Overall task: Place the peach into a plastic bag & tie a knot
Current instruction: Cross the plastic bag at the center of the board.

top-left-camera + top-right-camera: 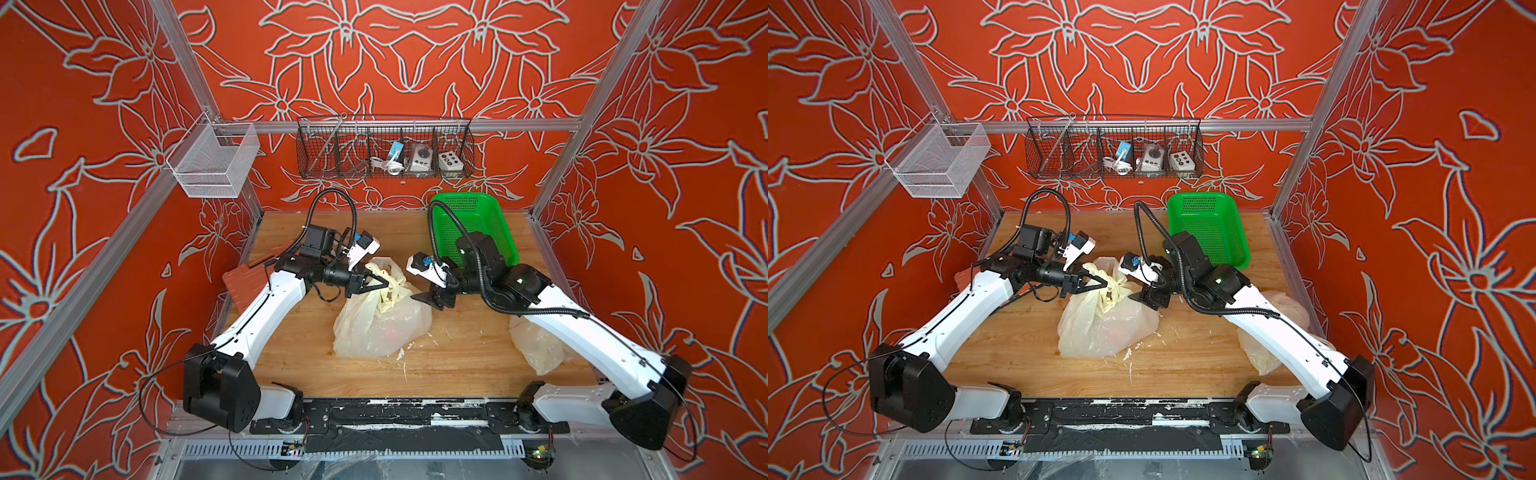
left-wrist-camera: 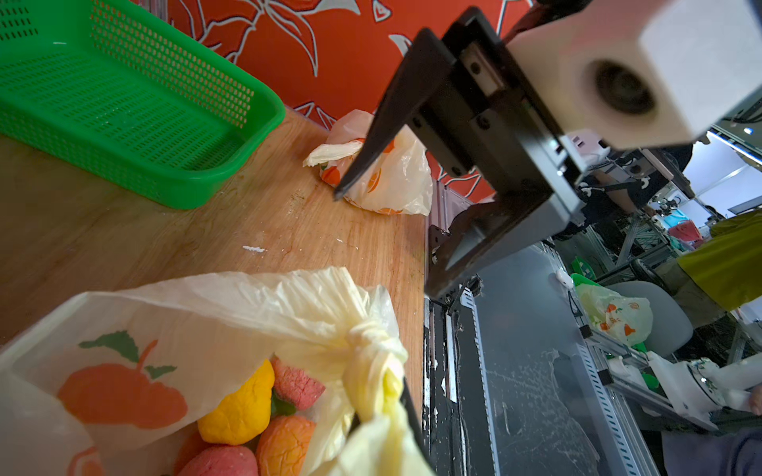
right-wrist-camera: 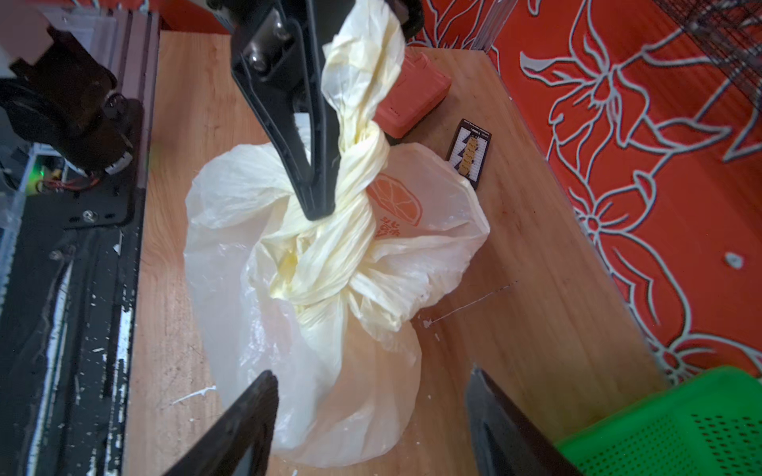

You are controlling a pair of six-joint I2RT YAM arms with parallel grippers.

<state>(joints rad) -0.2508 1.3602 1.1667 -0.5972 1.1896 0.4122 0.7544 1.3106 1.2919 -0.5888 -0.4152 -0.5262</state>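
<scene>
Currently pinches a twisted handle loop [image 3: 363, 62] of the bag [image 1: 380, 328] in the left jaws, shut tight on the cream plastic. Puts that grip right above the knot [image 2: 373, 350], a tight cream bunch at the bag's top, on its far side in both top views. Shows the bag resting mid-surface [image 1: 299, 357], slumped, its mouth pulled together by the tied handles. Reveals soft toy fruit through a gap under the knot in the left wrist view: a yellow piece [image 2: 243, 408], a pink piece [image 2: 295, 383], an orange piece [image 2: 284, 445]. Cannot tell which of these counts as the peach. Holds the right jaws spread wide, nothing between them, near the bag's right flank and apart from the knot. Cannot tell whether a fingertip brushes the plastic there. Places a green basket [image 1: 490, 232] at the far right of the surface, behind the right arm [image 1: 582, 332]. Tucks a second bag [image 1: 536, 345] partly under that arm, well apart from the tied one. Sets a red-brown block [image 1: 245, 282] at the left edge beside the left arm [image 1: 266, 307], and a small dark card [image 3: 470, 152] near it.
</scene>
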